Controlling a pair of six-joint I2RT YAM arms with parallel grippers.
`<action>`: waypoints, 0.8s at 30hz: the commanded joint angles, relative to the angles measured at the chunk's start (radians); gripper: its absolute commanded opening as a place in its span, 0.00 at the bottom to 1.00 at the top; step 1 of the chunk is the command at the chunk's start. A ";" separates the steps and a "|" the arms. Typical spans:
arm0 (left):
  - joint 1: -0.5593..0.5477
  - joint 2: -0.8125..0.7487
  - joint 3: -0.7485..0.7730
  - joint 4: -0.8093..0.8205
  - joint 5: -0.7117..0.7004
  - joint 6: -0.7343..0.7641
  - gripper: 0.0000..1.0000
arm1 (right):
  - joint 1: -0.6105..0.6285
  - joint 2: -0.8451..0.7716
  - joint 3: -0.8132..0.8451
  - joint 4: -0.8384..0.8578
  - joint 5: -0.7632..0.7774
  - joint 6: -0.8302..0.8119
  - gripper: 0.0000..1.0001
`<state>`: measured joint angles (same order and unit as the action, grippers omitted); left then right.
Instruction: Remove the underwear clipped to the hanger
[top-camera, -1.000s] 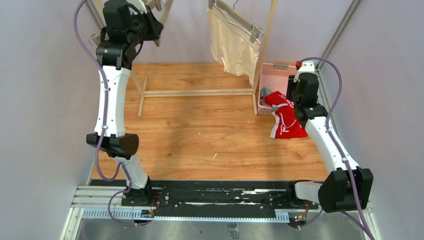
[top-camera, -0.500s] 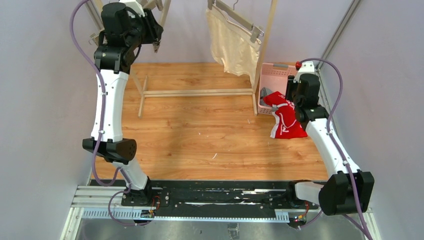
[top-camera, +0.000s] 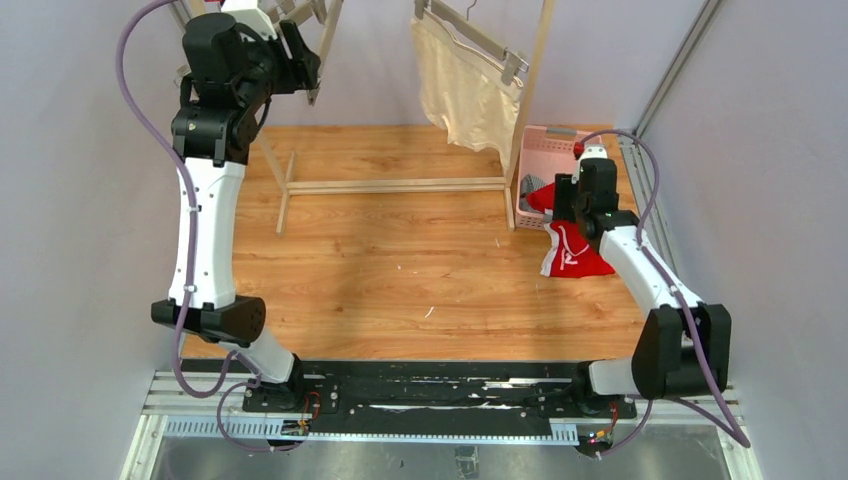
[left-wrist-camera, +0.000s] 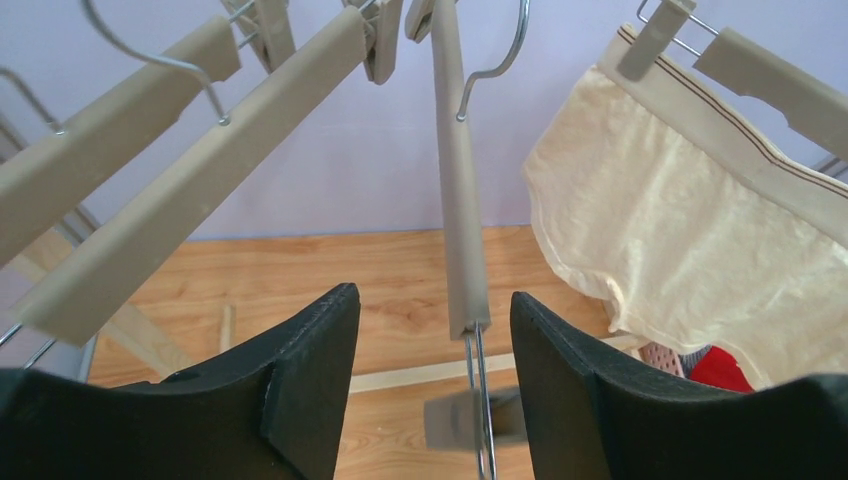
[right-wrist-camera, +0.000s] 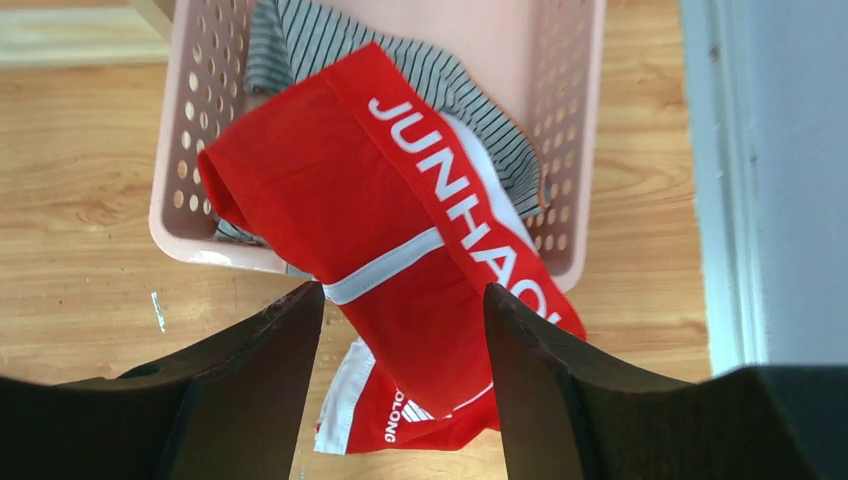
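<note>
The cream underwear (top-camera: 462, 88) hangs clipped to a wooden hanger (top-camera: 478, 38) on the rack; in the left wrist view the cream underwear (left-wrist-camera: 690, 240) is at the right. My left gripper (top-camera: 308, 72) is up by the empty hangers at the rack's left end. It (left-wrist-camera: 430, 340) is open, with an empty hanger's bar (left-wrist-camera: 460, 220) ahead between its fingers. The red underwear (right-wrist-camera: 400, 220) lies draped over the pink basket's rim (right-wrist-camera: 170, 200) onto the floor, on top of the grey striped underwear (right-wrist-camera: 300, 30). My right gripper (right-wrist-camera: 405, 330) hovers open above the red underwear (top-camera: 572, 250).
The wooden rack's base rail (top-camera: 395, 185) and right post (top-camera: 530, 100) stand on the wood floor. Two more empty hangers (left-wrist-camera: 190, 190) hang at the left. The pink basket (top-camera: 550, 140) sits by the right post, near the right wall's rail (top-camera: 640, 170).
My left arm has drawn a little to the left at the hangers. My right arm has shifted left towards the basket. The red underwear stays draped over the rim.
</note>
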<state>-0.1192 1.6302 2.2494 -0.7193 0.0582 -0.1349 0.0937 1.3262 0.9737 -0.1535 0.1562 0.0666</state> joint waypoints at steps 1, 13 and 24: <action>0.007 -0.091 -0.037 0.040 -0.039 0.026 0.65 | -0.019 0.054 0.005 -0.042 -0.040 0.033 0.61; 0.006 -0.218 -0.166 0.057 0.056 -0.010 0.66 | -0.026 0.151 0.064 -0.083 -0.035 0.041 0.01; -0.227 -0.294 -0.222 0.031 0.009 0.073 0.60 | -0.026 -0.006 0.152 -0.093 -0.043 0.005 0.01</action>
<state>-0.2451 1.3624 2.0266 -0.6910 0.1020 -0.1173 0.0826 1.4097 1.0420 -0.2481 0.1051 0.0998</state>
